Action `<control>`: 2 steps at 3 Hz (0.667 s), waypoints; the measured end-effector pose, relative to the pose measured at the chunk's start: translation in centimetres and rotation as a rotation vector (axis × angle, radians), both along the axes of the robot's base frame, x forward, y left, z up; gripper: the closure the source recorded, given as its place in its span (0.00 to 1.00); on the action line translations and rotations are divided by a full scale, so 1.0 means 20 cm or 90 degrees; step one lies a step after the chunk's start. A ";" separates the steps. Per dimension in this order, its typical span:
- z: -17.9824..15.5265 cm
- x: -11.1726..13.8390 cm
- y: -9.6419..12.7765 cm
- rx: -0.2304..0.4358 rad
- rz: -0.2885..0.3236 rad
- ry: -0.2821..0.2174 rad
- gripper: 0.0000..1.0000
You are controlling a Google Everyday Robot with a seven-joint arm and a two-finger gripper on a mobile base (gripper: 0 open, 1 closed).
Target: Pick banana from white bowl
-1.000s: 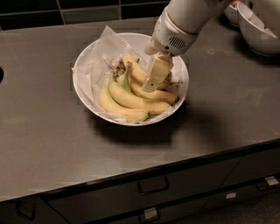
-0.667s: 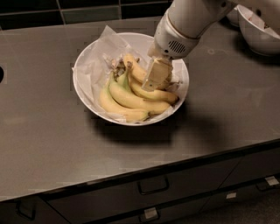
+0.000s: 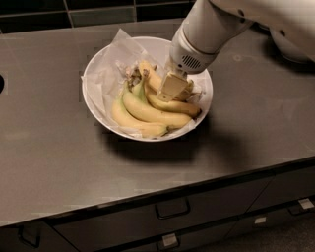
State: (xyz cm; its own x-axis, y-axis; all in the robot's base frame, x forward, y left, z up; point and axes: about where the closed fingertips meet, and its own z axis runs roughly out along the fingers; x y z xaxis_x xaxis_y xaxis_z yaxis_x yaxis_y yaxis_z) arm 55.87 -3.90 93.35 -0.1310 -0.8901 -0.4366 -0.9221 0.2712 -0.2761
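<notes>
The white bowl (image 3: 162, 47) sits on a grey countertop (image 3: 59, 162), towards the back and a little left of the middle. It is wide and shallow, lined with crumpled white paper (image 3: 106, 74) that rises above the rim on the left and rear sides.

Inside lies a bunch of bananas (image 3: 147, 113). I count what seems to be 4, though the stems run together and the number may be off. They curve from a brown stem end near the bowl's centre out to the right and front, with the 2 nearest ones lying along the front wall. They are yellow with a greenish tinge near the stems and dark tips.

The robot's white arm (image 3: 206, 29) comes in from the upper right and slants down over the bowl's right half. The gripper (image 3: 167, 91), a beige piece at the arm's end, is down inside the bowl and pressed against the upper bananas around their middle. Whether it grips a banana or only rests on the fruit, I cannot tell from here. No banana is lifted; all lie in the bowl.

Below the counter edge runs a row of dark drawers (image 3: 172, 209) with handles. Dark tiles (image 3: 98, 15) line the wall behind.
</notes>
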 end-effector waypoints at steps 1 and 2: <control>-0.02 0.02 0.01 -0.001 0.002 0.005 0.44; -0.02 0.01 0.01 -0.001 0.002 0.005 0.63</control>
State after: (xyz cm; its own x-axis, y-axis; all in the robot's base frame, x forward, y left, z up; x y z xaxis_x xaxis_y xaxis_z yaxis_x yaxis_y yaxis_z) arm 56.17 -3.75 92.97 -0.1312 -0.8909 -0.4348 -0.9252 0.2676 -0.2691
